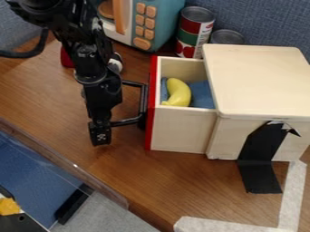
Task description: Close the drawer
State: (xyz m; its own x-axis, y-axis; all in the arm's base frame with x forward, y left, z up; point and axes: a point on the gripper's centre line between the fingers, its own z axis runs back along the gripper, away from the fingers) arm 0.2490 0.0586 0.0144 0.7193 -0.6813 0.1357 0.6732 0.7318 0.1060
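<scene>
Two pale tape strips (292,195) nearest | my gripper (100,134) beside the black handle (144,97), jaw state I can't tell | red-fronted drawer (180,129) open from its wooden box (260,81), yellow banana (179,93) on blue cloth (201,94) inside | cans (195,31), toy microwave (163,18) behind

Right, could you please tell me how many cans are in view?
2: the first can beside the toy microwave, the second can next to the first, partly behind the wooden box. Others may be hidden.
</scene>
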